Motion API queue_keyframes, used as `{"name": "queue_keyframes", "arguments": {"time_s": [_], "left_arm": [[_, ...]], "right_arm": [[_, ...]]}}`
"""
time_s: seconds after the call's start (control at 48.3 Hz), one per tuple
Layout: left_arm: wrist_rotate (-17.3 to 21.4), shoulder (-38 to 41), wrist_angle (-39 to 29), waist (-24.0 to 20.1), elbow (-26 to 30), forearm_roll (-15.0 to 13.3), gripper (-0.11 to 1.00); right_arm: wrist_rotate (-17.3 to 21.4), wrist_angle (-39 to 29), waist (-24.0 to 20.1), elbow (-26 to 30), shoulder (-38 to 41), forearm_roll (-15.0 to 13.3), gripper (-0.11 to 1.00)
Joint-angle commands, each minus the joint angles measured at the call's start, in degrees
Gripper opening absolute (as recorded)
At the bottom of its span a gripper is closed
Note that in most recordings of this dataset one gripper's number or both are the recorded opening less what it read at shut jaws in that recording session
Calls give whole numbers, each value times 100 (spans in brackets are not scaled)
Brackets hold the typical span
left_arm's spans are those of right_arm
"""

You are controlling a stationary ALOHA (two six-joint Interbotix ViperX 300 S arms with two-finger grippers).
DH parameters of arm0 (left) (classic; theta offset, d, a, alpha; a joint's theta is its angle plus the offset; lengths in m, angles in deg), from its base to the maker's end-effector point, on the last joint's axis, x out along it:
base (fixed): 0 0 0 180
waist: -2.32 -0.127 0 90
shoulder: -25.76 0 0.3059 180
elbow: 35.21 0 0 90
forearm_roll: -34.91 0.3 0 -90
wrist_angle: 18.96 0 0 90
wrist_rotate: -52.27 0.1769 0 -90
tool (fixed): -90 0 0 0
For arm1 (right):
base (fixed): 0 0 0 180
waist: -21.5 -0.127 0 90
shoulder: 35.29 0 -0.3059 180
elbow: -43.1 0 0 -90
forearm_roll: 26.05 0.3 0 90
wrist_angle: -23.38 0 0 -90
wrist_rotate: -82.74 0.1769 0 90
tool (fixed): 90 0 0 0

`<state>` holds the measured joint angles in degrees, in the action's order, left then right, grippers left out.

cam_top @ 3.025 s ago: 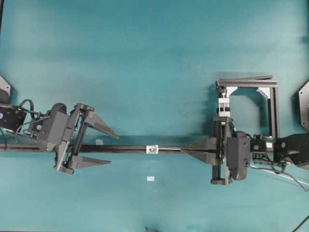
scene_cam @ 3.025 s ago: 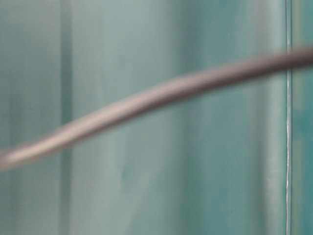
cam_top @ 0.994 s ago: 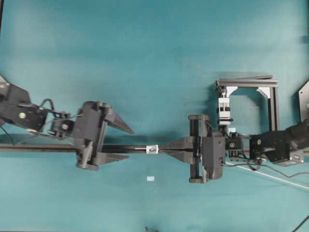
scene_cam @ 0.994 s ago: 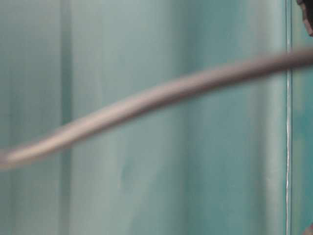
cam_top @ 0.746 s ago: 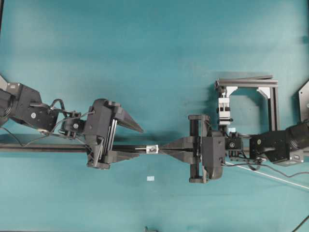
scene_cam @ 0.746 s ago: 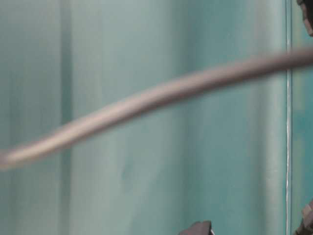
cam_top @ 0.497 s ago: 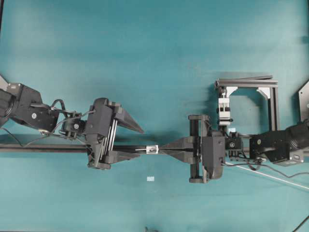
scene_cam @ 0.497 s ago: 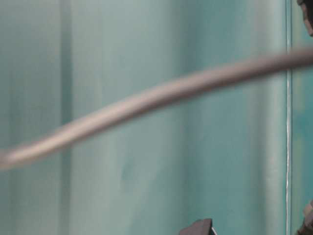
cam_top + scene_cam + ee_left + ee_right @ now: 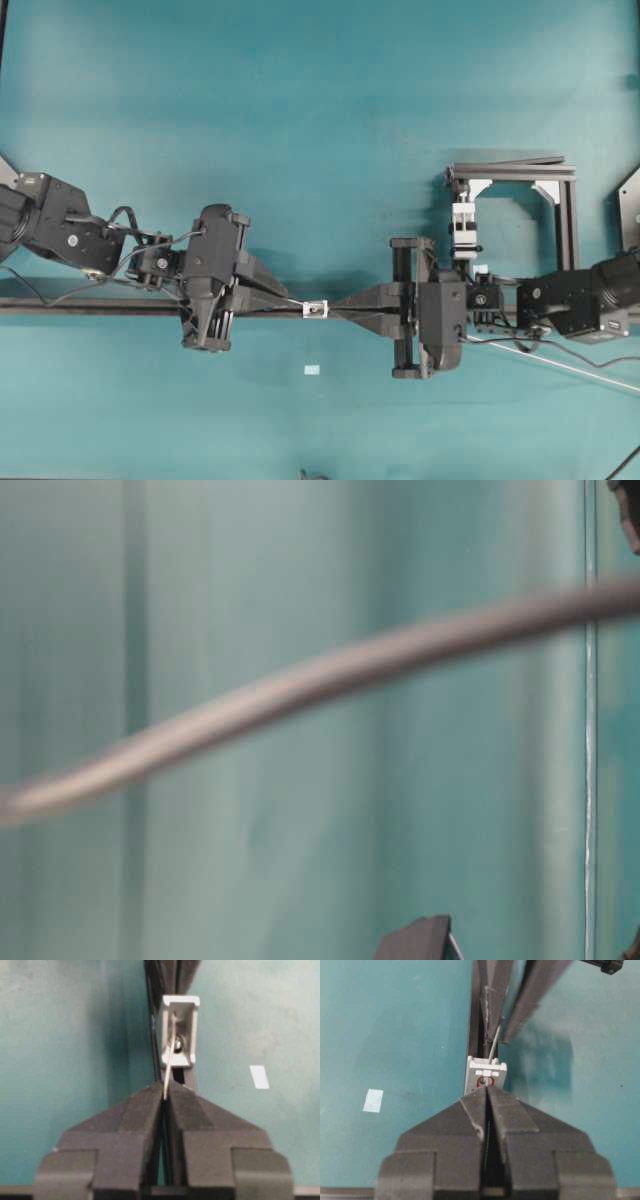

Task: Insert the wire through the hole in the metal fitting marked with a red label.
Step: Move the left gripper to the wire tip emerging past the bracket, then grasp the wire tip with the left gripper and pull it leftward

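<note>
On the left, our left gripper (image 9: 285, 299) is clamped on the thin, stiff silvery wire (image 9: 168, 1062) where it emerges from the metal fitting (image 9: 316, 309), presumably to draw it through. This small white square block sits mid-rail on the black rail (image 9: 90, 307). On the right, our right gripper (image 9: 338, 310), pinched tight, feeds the wire into the hole (image 9: 483, 1081).

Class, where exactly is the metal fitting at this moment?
In the overhead view the metal fitting sits on the black rail near the middle, between the tips of the left gripper and right gripper.
</note>
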<state>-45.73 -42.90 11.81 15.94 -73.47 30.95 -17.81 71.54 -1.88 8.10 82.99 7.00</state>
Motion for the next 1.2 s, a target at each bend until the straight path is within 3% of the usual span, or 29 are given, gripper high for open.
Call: {"name": "queue_keyframes", "arguments": {"time_s": [0.0,0.601,0.725,0.953,1.181], "left_arm": [[-62,-132,-176,0,114,9,-10],[-114,-176,-246,0,132,26,-10],[-114,-202,-264,0,105,18,-10],[-88,-466,-308,0,-141,35,-10],[-105,-853,-325,9,-519,35,-10]], "right_arm": [[9,26,35,26,-88,-9,1],[70,-88,53,35,-308,-9,2],[53,-167,44,44,-343,0,25],[53,-483,53,9,-510,-9,90],[44,-510,53,-105,-606,-9,93]]}}
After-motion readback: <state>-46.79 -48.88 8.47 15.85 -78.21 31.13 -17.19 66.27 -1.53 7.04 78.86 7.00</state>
